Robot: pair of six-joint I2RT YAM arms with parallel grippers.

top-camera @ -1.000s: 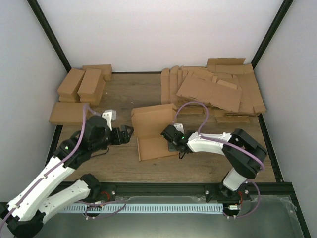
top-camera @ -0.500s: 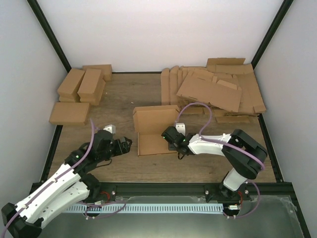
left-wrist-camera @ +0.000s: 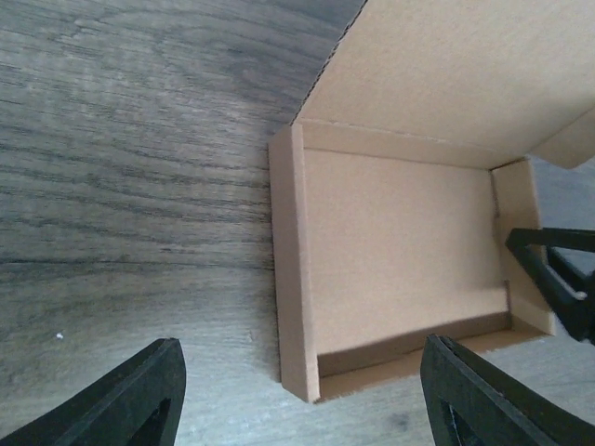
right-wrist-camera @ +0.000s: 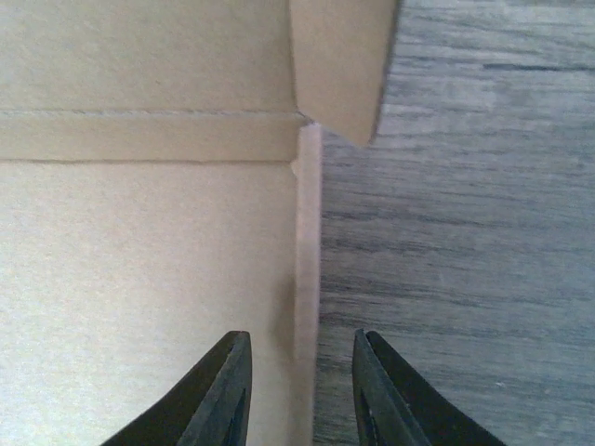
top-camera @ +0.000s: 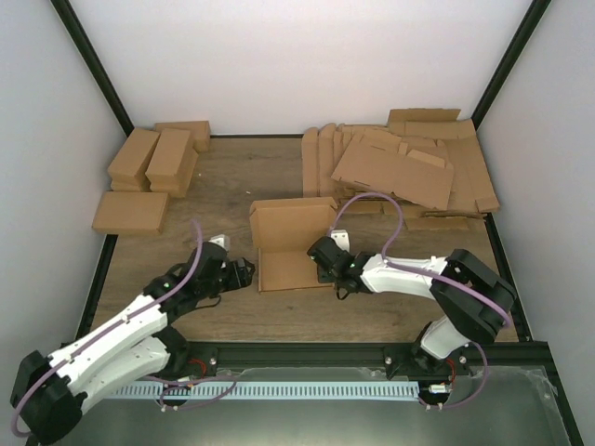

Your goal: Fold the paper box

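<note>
Paper box [top-camera: 286, 268] between hands, right hand [right-wrist-camera: 297, 346] parted astride its wall (left hand [top-camera: 247, 272] spread alongside).

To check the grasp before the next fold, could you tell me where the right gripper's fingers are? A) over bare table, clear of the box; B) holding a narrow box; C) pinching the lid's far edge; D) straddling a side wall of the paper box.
D: the right wrist view shows the right gripper with one finger inside the paper box and one outside, the side wall between them.
</note>
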